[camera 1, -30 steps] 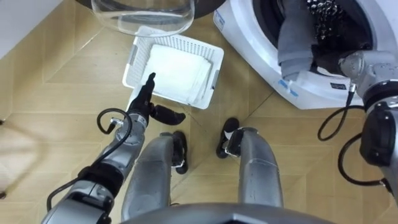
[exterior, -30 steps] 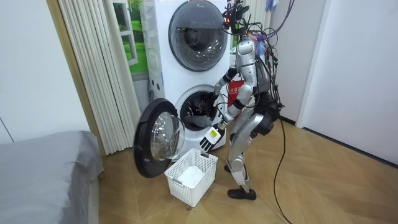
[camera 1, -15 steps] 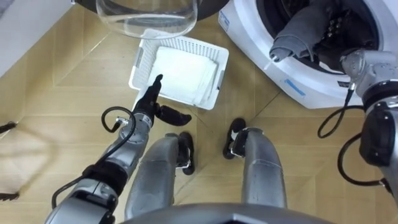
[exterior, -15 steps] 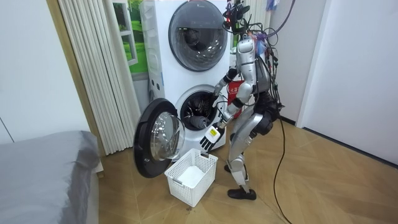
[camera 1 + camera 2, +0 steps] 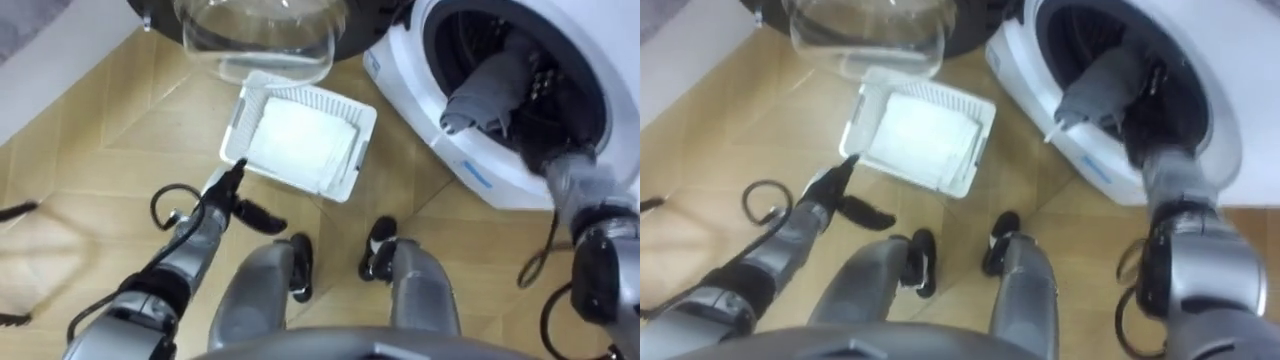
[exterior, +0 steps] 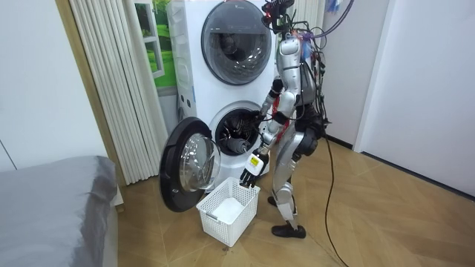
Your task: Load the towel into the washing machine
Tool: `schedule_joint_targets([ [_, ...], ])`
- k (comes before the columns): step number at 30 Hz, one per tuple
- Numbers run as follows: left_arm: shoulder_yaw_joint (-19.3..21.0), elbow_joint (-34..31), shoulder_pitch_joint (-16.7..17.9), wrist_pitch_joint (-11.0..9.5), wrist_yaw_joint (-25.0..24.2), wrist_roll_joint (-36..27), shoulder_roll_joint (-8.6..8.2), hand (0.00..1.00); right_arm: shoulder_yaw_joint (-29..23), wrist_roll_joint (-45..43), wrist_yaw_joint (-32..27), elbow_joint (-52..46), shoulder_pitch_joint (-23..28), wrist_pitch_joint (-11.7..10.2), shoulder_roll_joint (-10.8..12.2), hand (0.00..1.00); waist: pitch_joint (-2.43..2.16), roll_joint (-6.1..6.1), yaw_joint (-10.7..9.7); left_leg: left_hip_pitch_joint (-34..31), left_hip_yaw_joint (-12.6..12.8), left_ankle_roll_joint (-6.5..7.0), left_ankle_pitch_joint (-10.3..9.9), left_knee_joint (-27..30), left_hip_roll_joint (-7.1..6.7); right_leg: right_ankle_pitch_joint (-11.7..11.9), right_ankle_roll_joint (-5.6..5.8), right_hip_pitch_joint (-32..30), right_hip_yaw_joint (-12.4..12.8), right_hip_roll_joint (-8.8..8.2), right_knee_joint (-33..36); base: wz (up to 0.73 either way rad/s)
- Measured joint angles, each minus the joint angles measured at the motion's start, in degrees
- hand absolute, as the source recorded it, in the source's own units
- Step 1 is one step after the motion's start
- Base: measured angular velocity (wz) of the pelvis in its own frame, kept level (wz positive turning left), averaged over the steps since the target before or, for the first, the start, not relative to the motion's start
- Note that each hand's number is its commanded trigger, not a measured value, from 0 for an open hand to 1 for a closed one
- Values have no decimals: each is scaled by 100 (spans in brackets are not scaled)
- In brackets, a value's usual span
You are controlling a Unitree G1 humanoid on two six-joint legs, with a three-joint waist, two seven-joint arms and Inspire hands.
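At the mouth of the washing machine [image 5: 430,130] drum the grey towel [image 5: 488,92] still lies, beside the right hand's [image 5: 560,165] hidden fingers; their grip cannot be told. Left hand [image 5: 225,190] fingers are released. Limp, light cloth is judged; a bunched fold should be taken.

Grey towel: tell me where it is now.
The grey towel lies in the left eye view's upper right, bunched in the open mouth of the washing machine, to the right of the white basket on the floor.

A home: washer [image 6: 230,133] under a dryer [image 6: 234,37] far off, curtain [image 6: 111,89] and bed [image 6: 52,200] left, wood floor [image 6: 386,215].
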Motion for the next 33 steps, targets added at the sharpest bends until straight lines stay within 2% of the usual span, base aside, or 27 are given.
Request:
schedule_joint_targets([
  [2,62,99,86,-24,-7,7,89,0,201,-316,64,194,248,12,81,0,-9,0,35,196,22,-23,14,-189,5,13,18,162,-26,34,-136,-3],
  [6,440,449,451,-108,7,-13,170,0,519,-1513,230,494,917,37,319,0,-63,77,-26,796,-26,-93,66,-654,24,33,48,771,-131,151,-578,1],
  [7,543,505,580,-119,21,10,182,0,614,-2071,234,513,1083,41,356,0,-86,106,-103,926,-53,-112,77,-785,31,34,50,908,-184,176,-691,4],
  [8,696,597,668,-125,18,10,173,0,689,-2763,250,536,1216,41,378,0,-94,117,-101,1065,-52,-130,88,-887,40,39,57,1029,-175,211,-776,0],
  [9,750,654,739,-124,21,8,173,0,753,-3097,267,545,1286,42,385,0,-99,116,-107,1140,-53,-144,98,-957,40,41,60,1098,-180,226,-829,-4],
  [13,912,751,1067,-130,188,1,207,0,1277,-4827,330,541,1582,86,435,0,-150,73,-132,1675,-41,-220,195,-1421,39,53,61,1556,-195,332,-1140,-4],
  [16,951,850,1220,-145,217,-4,212,0,1381,-5491,522,495,1797,85,548,0,-208,-17,-164,2081,-37,-280,280,-1715,52,64,56,1918,-203,430,-1391,0],
  [19,1118,830,1520,-201,204,-12,210,0,1382,-6140,641,399,1923,81,612,0,-233,-65,-137,2451,-36,-310,296,-1886,104,63,56,2289,-190,526,-1574,-4],
  [24,1574,840,1812,-176,175,9,180,0,1366,-6911,676,321,2119,81,705,0,-213,-110,-172,2823,-42,-343,313,-2050,143,59,59,2669,-200,594,-1746,1],
  [25,1600,840,1840,-144,177,8,148,0,1350,-7079,688,275,2162,81,719,0,-189,-101,-190,2891,-53,-345,313,-2084,142,59,59,2758,-198,596,-1786,5],
  [29,1802,844,1862,2,168,70,67,0,1231,-7351,761,277,2172,129,758,0,-182,-108,-241,3018,-61,-354,307,-2189,147,60,61,2867,-169,614,-1808,2],
  [30,1805,856,1859,56,166,68,68,0,1226,-7352,791,248,2176,159,765,0,-163,-112,-253,3078,-72,-358,304,-2202,148,59,61,2934,-165,624,-1821,0],
  [33,1802,864,1862,70,106,68,54,0,1199,-7360,794,236,2198,202,769,0,-162,-106,-256,3166,-88,-366,300,-2206,152,46,72,3024,-152,633,-1826,1],
])
